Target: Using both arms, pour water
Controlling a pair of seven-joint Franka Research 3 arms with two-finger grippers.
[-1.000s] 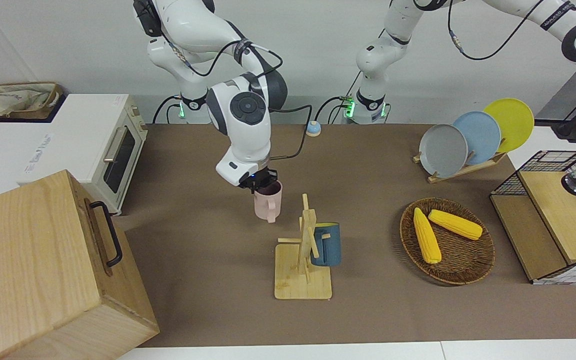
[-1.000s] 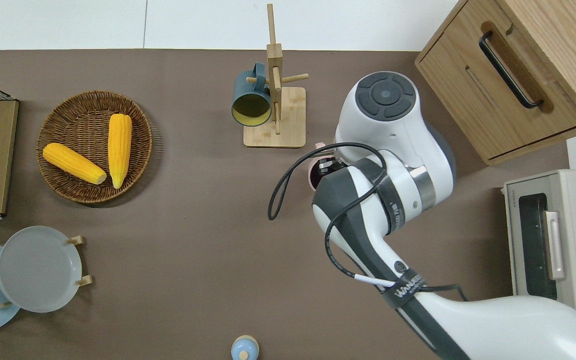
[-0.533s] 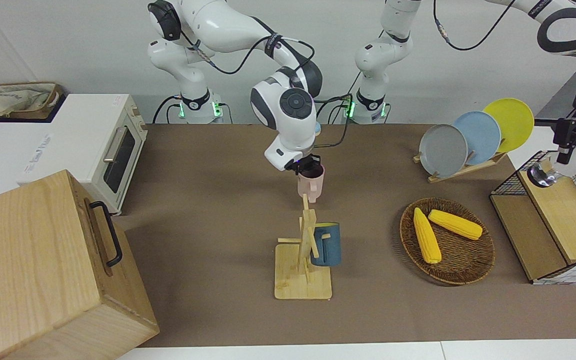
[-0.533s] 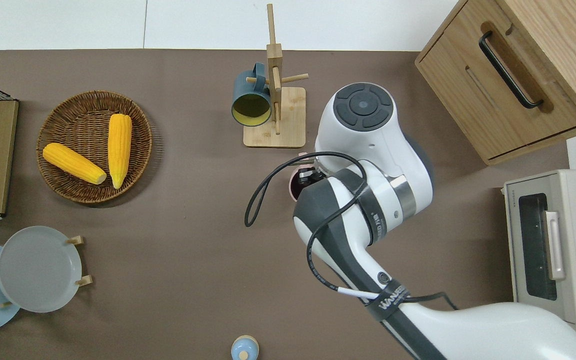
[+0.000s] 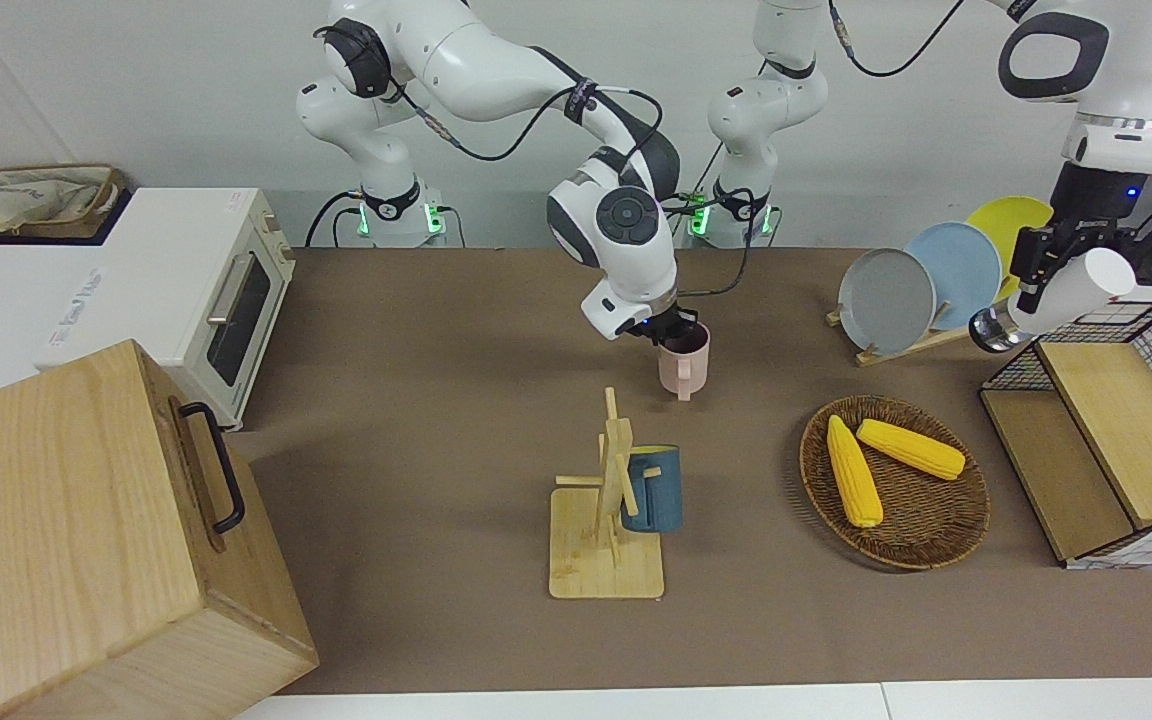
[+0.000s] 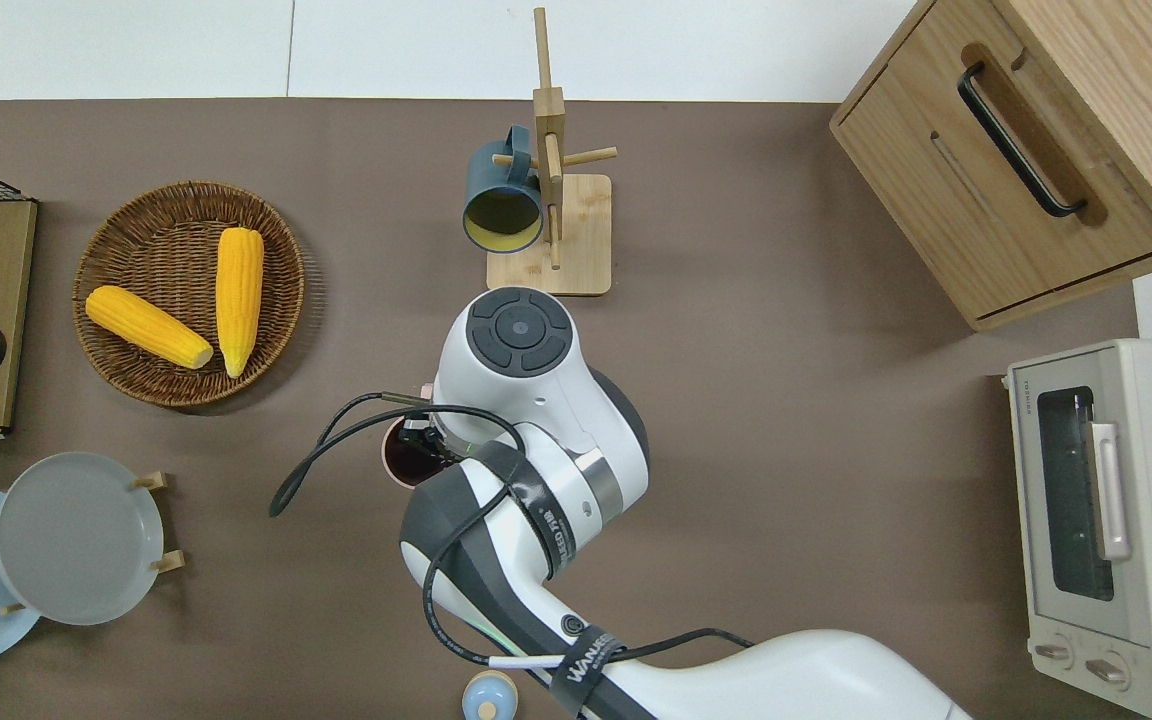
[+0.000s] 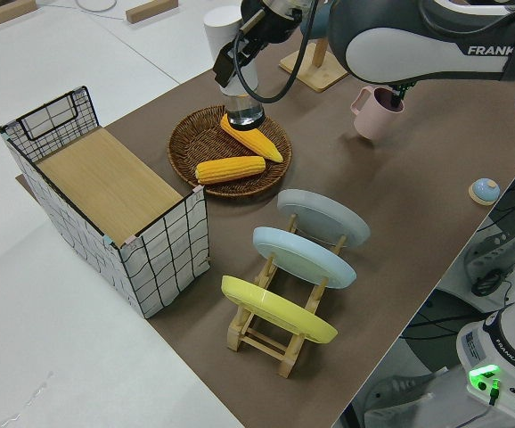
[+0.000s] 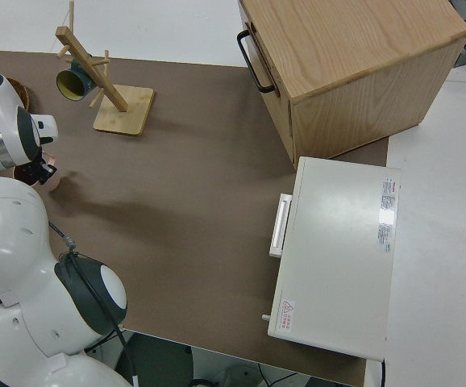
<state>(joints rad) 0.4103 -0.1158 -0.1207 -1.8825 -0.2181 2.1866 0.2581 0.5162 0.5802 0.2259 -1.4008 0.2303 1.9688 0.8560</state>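
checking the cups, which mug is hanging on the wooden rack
The dark blue mug, hung by its handle on the wooden rack. The pink mug is gripped at its rim by the right gripper.

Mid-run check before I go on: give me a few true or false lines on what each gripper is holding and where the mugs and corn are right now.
1. The right gripper holds the pale pink ceramic mug by its rim. True.
2. The dark blue mug stands on the brown table mat. False: it hangs on the wooden mug tree.
3. The left gripper holds a white and clear pitcher. True.
4. Three yellow corn cobs lie in the round wicker basket. False: two lie there.
5. The pink mug is tipped over, pouring. False: it is upright.
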